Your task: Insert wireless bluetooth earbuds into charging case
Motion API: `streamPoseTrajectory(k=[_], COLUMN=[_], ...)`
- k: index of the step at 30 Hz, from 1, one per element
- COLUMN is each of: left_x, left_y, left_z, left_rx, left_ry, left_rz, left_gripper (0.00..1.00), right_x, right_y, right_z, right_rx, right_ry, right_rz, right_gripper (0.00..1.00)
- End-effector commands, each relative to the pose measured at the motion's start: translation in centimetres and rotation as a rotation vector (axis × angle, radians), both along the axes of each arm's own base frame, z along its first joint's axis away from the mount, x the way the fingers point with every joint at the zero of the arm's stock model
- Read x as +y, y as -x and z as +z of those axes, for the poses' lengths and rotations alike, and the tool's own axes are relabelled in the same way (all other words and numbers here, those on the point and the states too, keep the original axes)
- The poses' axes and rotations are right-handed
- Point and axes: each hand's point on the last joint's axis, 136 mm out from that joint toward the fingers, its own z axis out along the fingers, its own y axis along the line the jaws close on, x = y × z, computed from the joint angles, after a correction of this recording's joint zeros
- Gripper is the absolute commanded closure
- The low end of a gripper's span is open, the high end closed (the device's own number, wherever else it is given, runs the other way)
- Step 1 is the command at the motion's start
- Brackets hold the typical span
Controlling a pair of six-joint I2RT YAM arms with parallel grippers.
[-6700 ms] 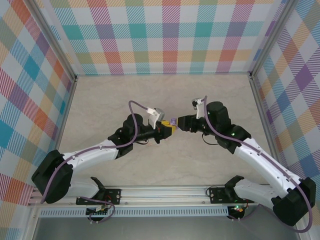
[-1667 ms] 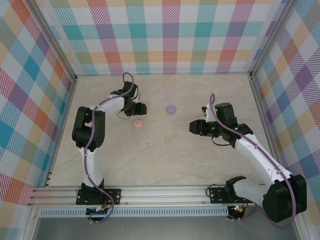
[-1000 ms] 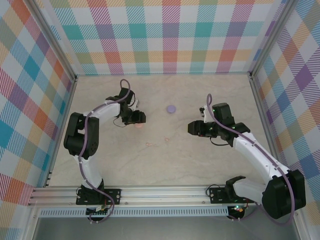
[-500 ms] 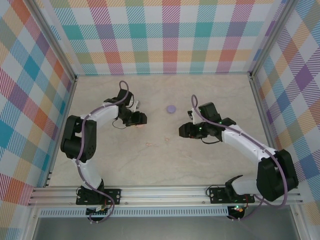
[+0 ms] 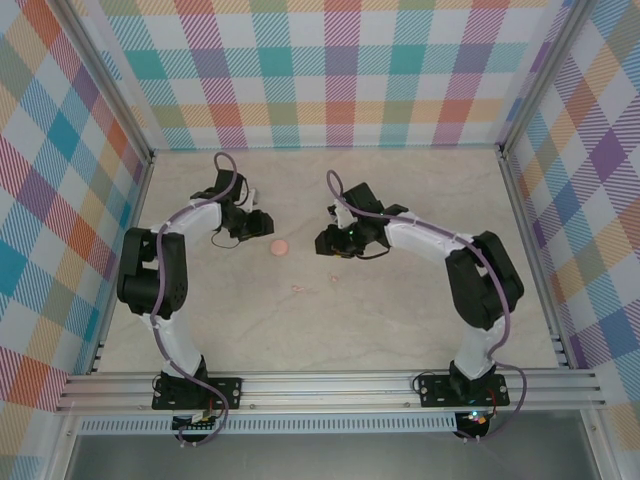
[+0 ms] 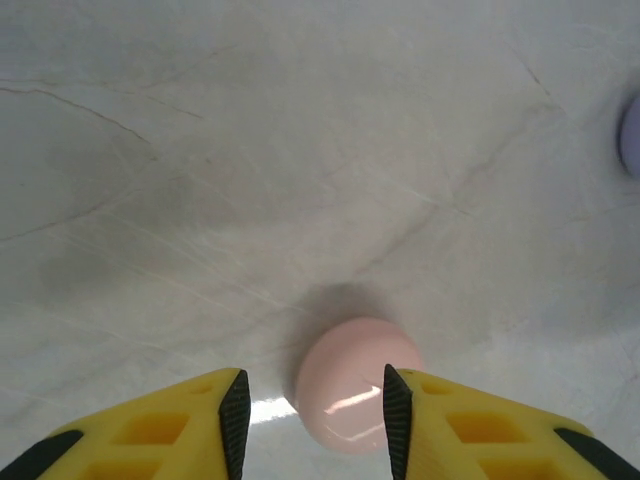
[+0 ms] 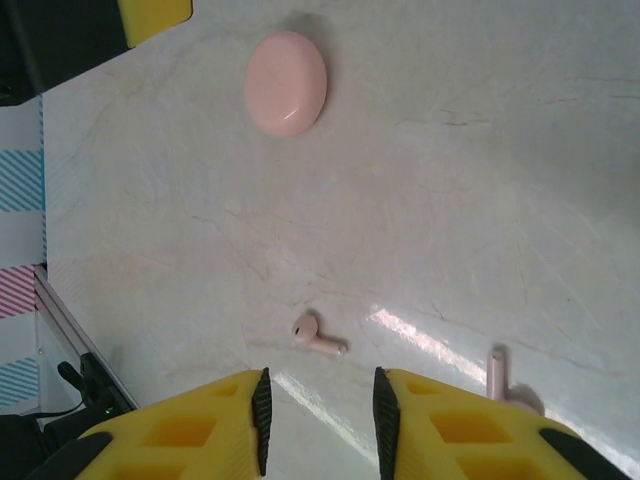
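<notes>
In the overhead view we see the left claw (image 5: 258, 226) reaching toward the upper left of the table (image 5: 400, 330). The pink case (image 5: 279, 246) lies closed just beside it, down and to the right, with a sliver of table between them. From the left wrist camera we look down between the left claw (image 6: 315, 375) and its yellow fingers (image 6: 160, 430) at the bottom of the frame. They stand a narrow gap apart and hold nothing. The pink case (image 6: 355, 385) shows in that gap, its right side running behind the right finger. We cannot tell whether it touches that finger. A sliver of a purple case (image 6: 632, 135) sits at the right edge of that view.

The right claw (image 5: 327, 241) is at the middle of the overhead view, to the right of the pink case. In its own camera the right claw (image 7: 320, 380) is also narrowly parted and grips nothing. A pink earbud (image 7: 318, 338) lies on the table just above the gap between its fingers. A second pink earbud (image 7: 497, 375) lies at the lower right, close against the right finger. The pink case (image 7: 286, 82) is at the top of that frame, well apart from both earbuds. Overhead, we make out two tiny pink earbuds (image 5: 297, 290) just below the centre.
</notes>
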Motion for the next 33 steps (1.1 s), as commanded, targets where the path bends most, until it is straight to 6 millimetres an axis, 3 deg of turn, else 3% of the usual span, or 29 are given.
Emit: streamPoseTrajectory(k=[1,7,17,27,33], left_x=[-0.3,-0.9,-2.0,-3.8,-3.8], left_y=[-0.2,0.2,1.4,3.6,4.0], left_z=[-0.9,-2.3,-4.0,-3.5,-2.9], left_rx=[0.021,0.042,0.1,0.102,0.085], left_ry=[0.079,0.179,0.263,0.314,0.292], left_rz=[0.001,0.01,0.008,0.014,0.035], left_gripper=[0.6,0.58,0.63,0.66,0.63], right_x=[2.1,4.6,7.3,7.4,8.0], right_y=[-1.0,-2.7,-4.2,-3.4,-3.0], right_z=[0.1,-1.4,-3.9,-5.5,-5.9], right_rx=[0.055,0.11,0.189,0.222,0.242], right_ry=[-0.056,-0.098,-0.116,-0.093,-0.109], right_rz=[-0.004,-0.022,-0.02,0.0,0.026], right_gripper=[0.68,0.67,0.66,0.66,0.68])
